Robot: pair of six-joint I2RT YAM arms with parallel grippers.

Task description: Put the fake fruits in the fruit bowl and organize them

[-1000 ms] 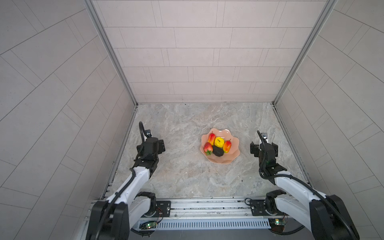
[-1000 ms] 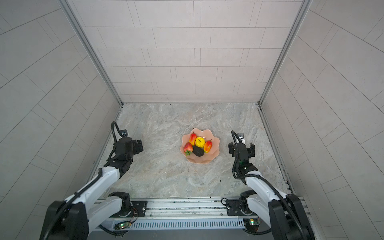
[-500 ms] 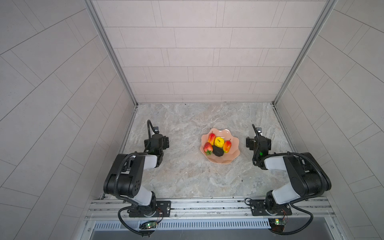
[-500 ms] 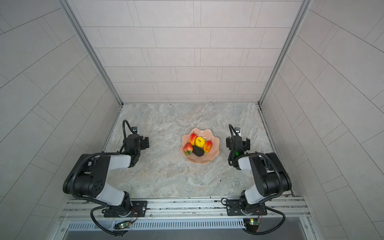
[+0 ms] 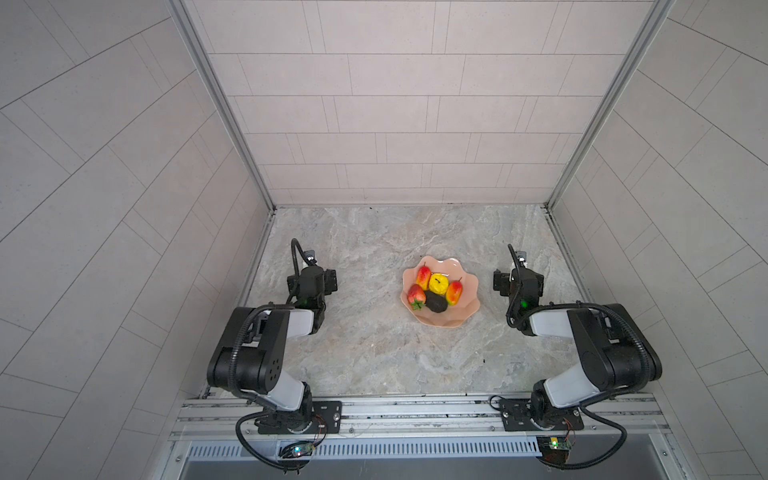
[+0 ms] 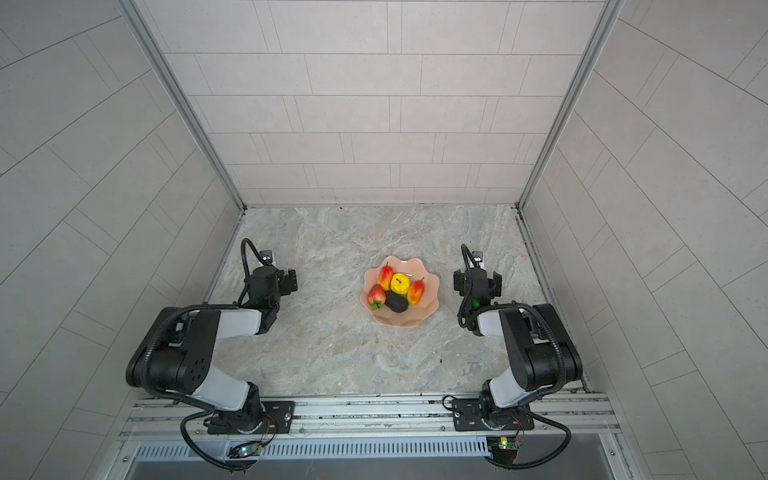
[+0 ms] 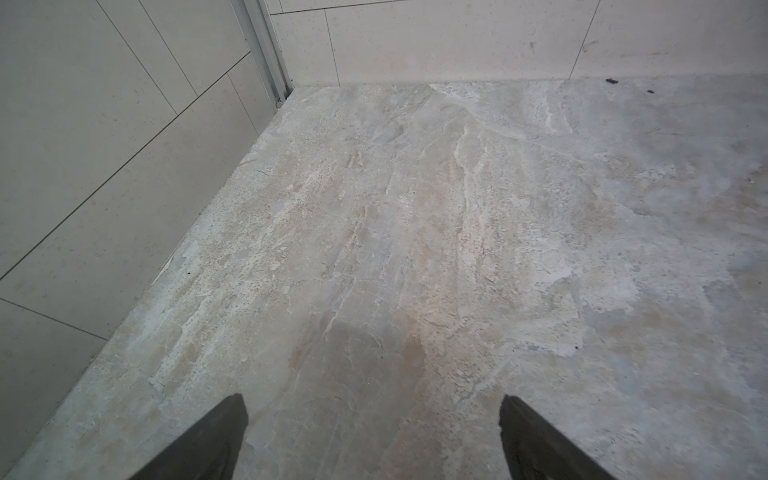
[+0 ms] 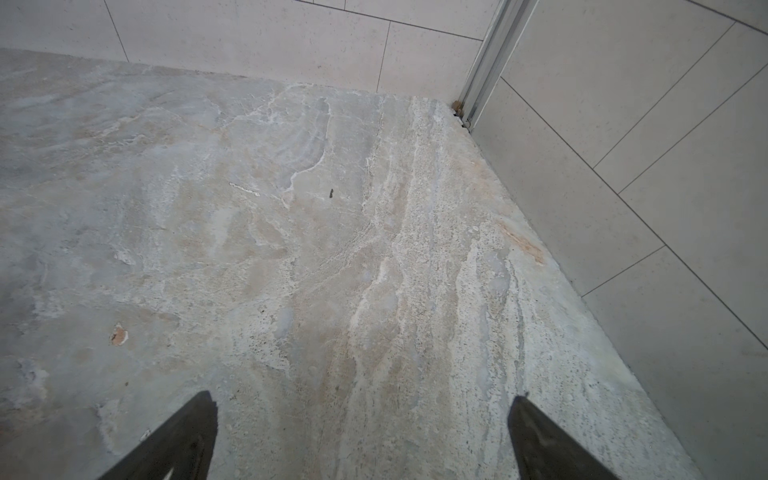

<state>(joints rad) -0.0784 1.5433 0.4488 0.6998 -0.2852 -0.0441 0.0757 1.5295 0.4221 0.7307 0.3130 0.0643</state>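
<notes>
Pink bowl [image 5: 468, 286]: it is set on the grey stone desk [image 5: 374, 353], between the 2 arms and a little nearer the right arm.
Fruit count: 5 fruits are seen inside the bowl, and none is seen out on the desk.
Yellow apple [image 5: 438, 284]: it is placed in the middle, with the back mango [image 5: 423, 277] touching 1 side and the side mango [image 5: 454, 292] touching the other.
Strawberry [image 5: 416, 296]: it is laid at the front, right beside the dark avocado [image 5: 435, 302].
Left claw [image 7: 374, 405]: it is opened wide and nothing is held; only bare desk is seen between its tips.
Right claw [image 8: 365, 401]: it is opened wide too, and nothing is held.
Arms: both are folded back, well apart from the bowl.
Step in hand: the job is judged to be done, so only a last look and a rest are needed.
How it is done well: both claws should be kept open and away from the wavy rim, so the bowl is not bumped.
Care: the fruits are packed close, so 1 knock could make them roll.
</notes>
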